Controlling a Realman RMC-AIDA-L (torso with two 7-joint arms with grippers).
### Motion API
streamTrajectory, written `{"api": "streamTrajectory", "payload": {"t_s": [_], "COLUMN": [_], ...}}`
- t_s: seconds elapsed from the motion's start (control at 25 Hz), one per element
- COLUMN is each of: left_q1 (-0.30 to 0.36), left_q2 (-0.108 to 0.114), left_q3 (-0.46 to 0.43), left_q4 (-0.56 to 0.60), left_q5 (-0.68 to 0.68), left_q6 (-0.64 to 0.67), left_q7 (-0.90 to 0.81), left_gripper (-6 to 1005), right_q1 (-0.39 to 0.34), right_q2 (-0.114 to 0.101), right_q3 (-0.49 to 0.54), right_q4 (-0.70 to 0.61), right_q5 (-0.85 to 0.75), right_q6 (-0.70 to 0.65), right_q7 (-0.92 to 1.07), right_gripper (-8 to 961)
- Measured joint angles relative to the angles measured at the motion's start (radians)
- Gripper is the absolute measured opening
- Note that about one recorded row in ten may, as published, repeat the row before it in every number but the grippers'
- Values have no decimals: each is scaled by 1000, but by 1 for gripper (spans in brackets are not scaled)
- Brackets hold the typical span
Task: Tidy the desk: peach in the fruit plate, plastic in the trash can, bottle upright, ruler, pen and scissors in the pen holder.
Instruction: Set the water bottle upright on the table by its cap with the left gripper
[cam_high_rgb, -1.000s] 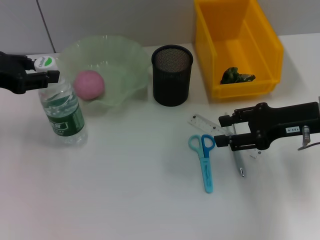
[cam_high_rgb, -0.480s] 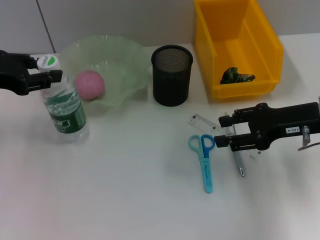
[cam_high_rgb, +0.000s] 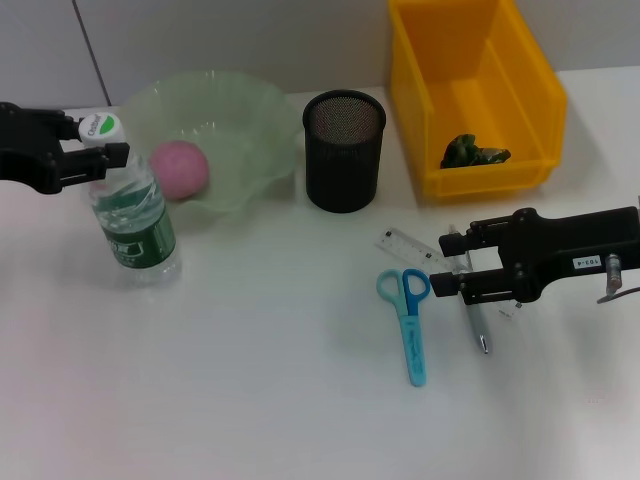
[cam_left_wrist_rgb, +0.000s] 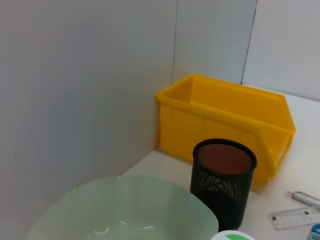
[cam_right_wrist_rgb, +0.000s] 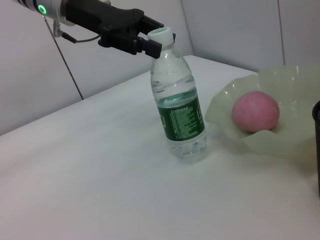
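Scissors (cam_high_rgb: 408, 320): lying flat on the white worktop (cam_high_rgb: 280, 400), nearest of the loose things, blue handles pointing toward the pen holder, blades pointing toward the robot.
Pen (cam_high_rgb: 476, 325): lying just beside the scissors on their right, partly passing under the right end effector's fingers.
Ruler (cam_high_rgb: 412, 244): clear, lying flat just behind the scissors handles, one end reaching under the right end effector; also showing at the edge of the left wrist view (cam_left_wrist_rgb: 295, 217).
Right end effector (cam_high_rgb: 445, 265): hovering low over the pen and ruler, fingers spread wide apart, gripping nothing.
Bottle (cam_high_rgb: 130, 210): standing on its base at the left, leaning slightly, green label facing forward, white and green cap on top; showing the same way in the right wrist view (cam_right_wrist_rgb: 177, 110).
Left end effector (cam_high_rgb: 105, 140): sitting at the bottle's cap, fingers closing narrowly around it, holding the bottle by its top (cam_right_wrist_rgb: 152, 42).
Peach (cam_high_rgb: 179, 169): pink, resting inside the fruit plate, just behind the bottle.
Fruit plate (cam_high_rgb: 250, 110): pale green, wavy-edged, sitting at the far left next to the pen holder.
Pen holder (cam_high_rgb: 344, 150): black mesh cup, standing upright between fruit plate and trash can, holding nothing visible.
Trash can (cam_high_rgb: 530, 100): yellow bin at the far right, backing onto the wall.
Plastic (cam_high_rgb: 473, 152): crumpled dark green piece, lying on the floor of the trash can.
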Motion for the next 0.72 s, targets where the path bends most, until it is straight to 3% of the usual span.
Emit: {"api": "streamTrajectory", "payload": {"t_s": [0.72], "left_q1": [-2], "left_q2": [0], "left_q3": [-1], "left_q4": [-7], "left_q5": [0], "left_q6": [0], "left_q7": [19], "left_gripper": [434], "right_q1": [0], "right_q2": [0], "right_q3": [0], "right_q4": [3], "right_q5": [2], "right_q6": [1], "right_q7": [0], "right_gripper": [629]}}
